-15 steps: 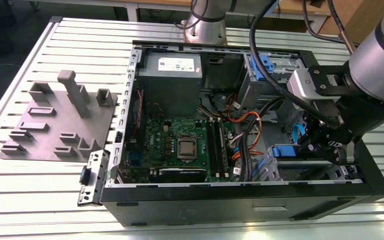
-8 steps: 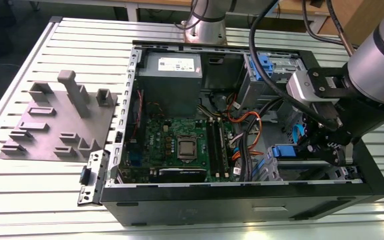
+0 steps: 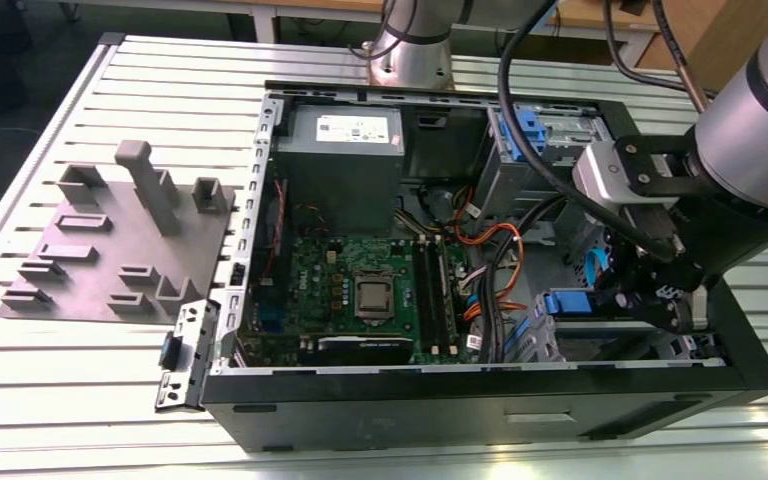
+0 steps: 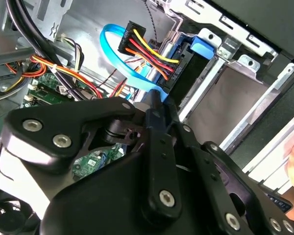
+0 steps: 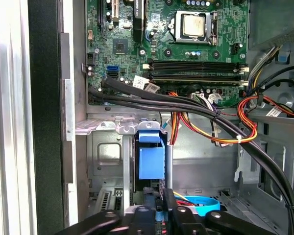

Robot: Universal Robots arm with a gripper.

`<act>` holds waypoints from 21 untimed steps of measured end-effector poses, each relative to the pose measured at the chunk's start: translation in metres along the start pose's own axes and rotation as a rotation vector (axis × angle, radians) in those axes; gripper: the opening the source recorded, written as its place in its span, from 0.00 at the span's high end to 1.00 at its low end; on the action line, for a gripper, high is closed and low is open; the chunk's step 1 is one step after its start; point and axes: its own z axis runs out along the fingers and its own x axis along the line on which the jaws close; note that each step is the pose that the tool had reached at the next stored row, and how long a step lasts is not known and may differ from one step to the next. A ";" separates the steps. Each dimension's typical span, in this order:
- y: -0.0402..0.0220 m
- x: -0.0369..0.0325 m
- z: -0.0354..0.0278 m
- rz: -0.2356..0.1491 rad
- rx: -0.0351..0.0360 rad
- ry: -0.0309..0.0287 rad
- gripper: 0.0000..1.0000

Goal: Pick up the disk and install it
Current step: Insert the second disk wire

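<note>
Gripper point(image 3: 662, 300) is reaching into the computer case point(image 3: 491, 400) on the desk point(image 3: 77, 380), fingers holding the blue cable at the disk point(image 5: 151, 161) sitting in its bay.

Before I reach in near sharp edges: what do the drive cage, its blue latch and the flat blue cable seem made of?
Drive cage: apparently bare sheet metal, dull silver, with stamped cut-outs. Blue latch: looks like moulded plastic, matte. Flat blue cable: likely flexible plastic-sheathed ribbon, glossy, bent in a loop.
</note>
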 end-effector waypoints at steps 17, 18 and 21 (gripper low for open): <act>-0.0013 -0.0019 -0.0184 0.000 -0.0018 0.0000 0.89; -0.0013 -0.0019 -0.0184 0.000 -0.0018 0.0001 0.89; -0.0013 -0.0019 -0.0184 0.000 -0.0018 0.0000 0.89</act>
